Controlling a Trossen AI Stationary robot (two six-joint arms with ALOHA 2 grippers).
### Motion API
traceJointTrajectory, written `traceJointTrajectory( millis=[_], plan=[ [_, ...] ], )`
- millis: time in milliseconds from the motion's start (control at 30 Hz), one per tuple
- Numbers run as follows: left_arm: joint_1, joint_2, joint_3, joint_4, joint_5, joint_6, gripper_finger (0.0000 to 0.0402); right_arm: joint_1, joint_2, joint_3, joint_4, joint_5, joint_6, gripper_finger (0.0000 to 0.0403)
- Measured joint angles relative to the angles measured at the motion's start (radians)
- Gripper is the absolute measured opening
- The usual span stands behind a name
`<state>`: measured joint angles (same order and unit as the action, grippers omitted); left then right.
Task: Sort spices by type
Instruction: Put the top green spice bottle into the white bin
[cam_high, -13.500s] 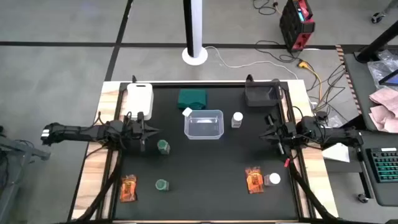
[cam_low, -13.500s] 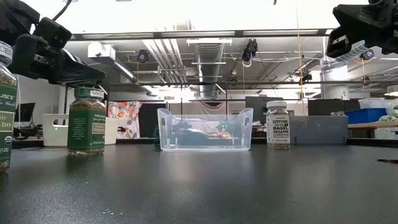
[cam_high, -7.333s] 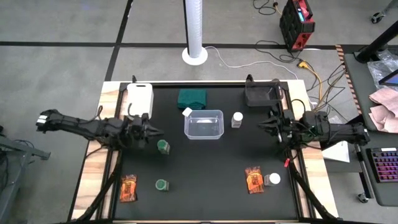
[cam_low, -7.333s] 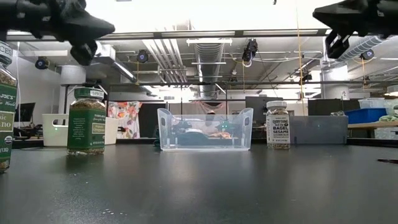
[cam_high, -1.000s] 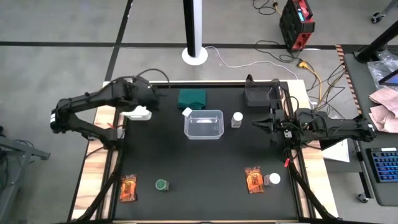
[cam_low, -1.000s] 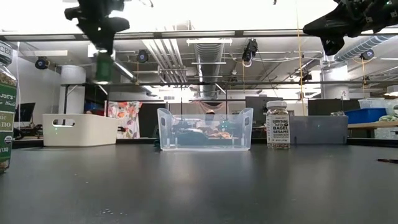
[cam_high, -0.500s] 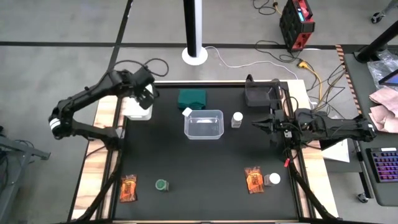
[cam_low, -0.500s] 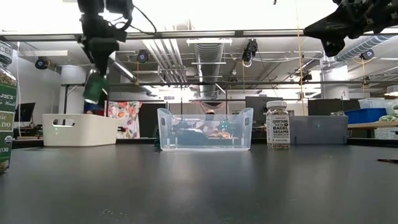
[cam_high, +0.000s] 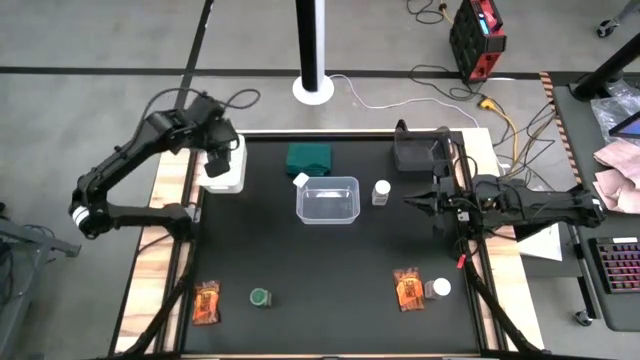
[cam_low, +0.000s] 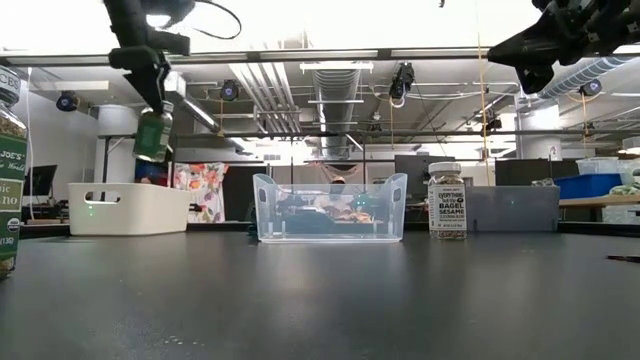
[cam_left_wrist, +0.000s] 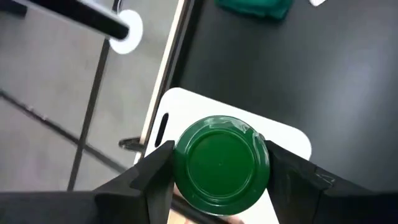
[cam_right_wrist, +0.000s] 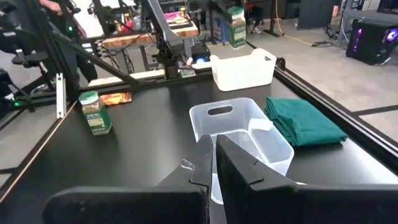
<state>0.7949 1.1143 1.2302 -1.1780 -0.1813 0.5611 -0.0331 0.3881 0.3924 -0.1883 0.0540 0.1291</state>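
My left gripper (cam_left_wrist: 221, 171) has its fingers squeezed on a green-lidded jar (cam_low: 152, 135), holding it up in the air right over the white bin (cam_high: 224, 166) at the table's far left corner. My right gripper (cam_high: 412, 200) is up off the table near the right edge, fingers pressed shut on nothing (it just waits). I see another green-lidded jar (cam_high: 259, 297) near the front, beside an orange packet (cam_high: 206, 300).
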Motion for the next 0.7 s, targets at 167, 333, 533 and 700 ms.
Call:
traceJointTrajectory(
  millis=[167, 333, 533, 700],
  plan=[
    [0.130, -0.038, -0.010, -0.005, 0.156, 0.041, 0.0190, 0.000, 0.032, -0.002, 0.002, 0.000, -0.001, 0.0013],
    [0.202, -0.018, -0.012, 0.009, 0.180, 0.033, 0.0190, 0.000, 0.065, -0.002, 0.035, 0.000, -0.010, 0.0013],
    [0.262, 0.033, -0.033, 0.124, 0.138, -0.210, 0.0190, 0.000, 0.090, 0.000, 0.072, 0.000, -0.018, 0.0013],
    [0.259, 0.073, -0.053, 0.172, 0.089, -0.411, 0.0190, 0.000, 0.100, 0.003, 0.074, 0.000, -0.018, 0.0013]
  ],
)
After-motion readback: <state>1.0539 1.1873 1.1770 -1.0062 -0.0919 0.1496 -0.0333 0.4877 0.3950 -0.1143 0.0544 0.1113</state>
